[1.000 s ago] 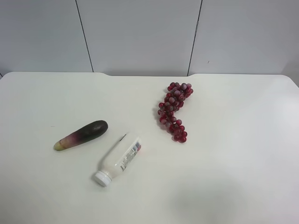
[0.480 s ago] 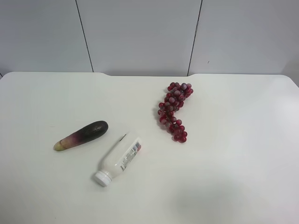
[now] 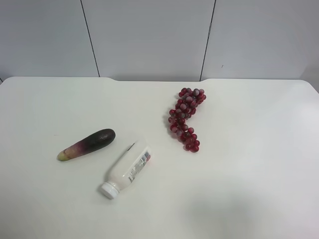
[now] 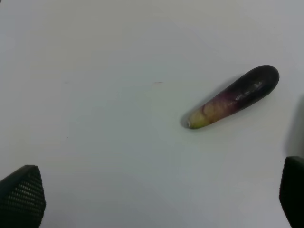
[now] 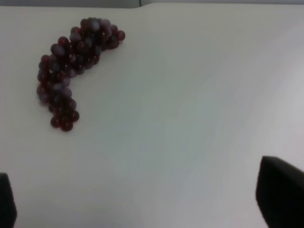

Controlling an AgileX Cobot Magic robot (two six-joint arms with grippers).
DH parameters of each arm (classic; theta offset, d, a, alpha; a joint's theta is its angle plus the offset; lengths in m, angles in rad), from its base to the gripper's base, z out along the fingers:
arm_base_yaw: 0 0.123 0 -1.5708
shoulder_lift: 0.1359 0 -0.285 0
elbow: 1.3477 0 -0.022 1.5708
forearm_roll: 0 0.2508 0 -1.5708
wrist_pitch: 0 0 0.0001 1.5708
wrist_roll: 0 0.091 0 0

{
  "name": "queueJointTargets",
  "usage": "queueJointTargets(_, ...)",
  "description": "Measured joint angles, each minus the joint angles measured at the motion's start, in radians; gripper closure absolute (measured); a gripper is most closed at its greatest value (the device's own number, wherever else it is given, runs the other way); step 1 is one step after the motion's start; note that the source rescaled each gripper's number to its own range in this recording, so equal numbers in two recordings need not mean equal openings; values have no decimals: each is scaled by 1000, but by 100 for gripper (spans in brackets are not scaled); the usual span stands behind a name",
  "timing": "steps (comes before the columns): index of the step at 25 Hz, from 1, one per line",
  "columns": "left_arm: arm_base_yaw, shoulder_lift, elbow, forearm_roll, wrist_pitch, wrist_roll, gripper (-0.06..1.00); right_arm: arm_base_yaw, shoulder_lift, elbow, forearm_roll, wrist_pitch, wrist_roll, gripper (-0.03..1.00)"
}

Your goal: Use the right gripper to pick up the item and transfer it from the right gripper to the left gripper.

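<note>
The white table [image 3: 259, 189] has lots of bare room, esp. on the exterior high view's right side and along the near edge. Its far edge meets a grey wall [image 3: 149, 35].

The eggplant [image 3: 86, 144] lies flat on the table, w/ nothing touching it, on that view's left side. Its long axis runs on a slant: dark fat end up toward the wall and the middle, yellow-green tip toward the view's left and the near edge. A white bottle [image 3: 125, 171] lies just beside it, not touching. Red grapes [image 3: 186, 118] sit well apart, past the bottle.

No arm shows in the high view. Left gripper [image 4: 156, 202]: fingers wide apart, holding nothing, above the table near the eggplant [image 4: 233, 97]. Right gripper [image 5: 142, 202]: fingers also spread wide, nothing in it, near the grapes [image 5: 73, 66].
</note>
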Motion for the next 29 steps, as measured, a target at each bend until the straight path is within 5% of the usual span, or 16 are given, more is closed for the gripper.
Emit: queueJointTargets(29,0,0,0,0,0,-2,-5,-1,0,0,0,0,0,-3)
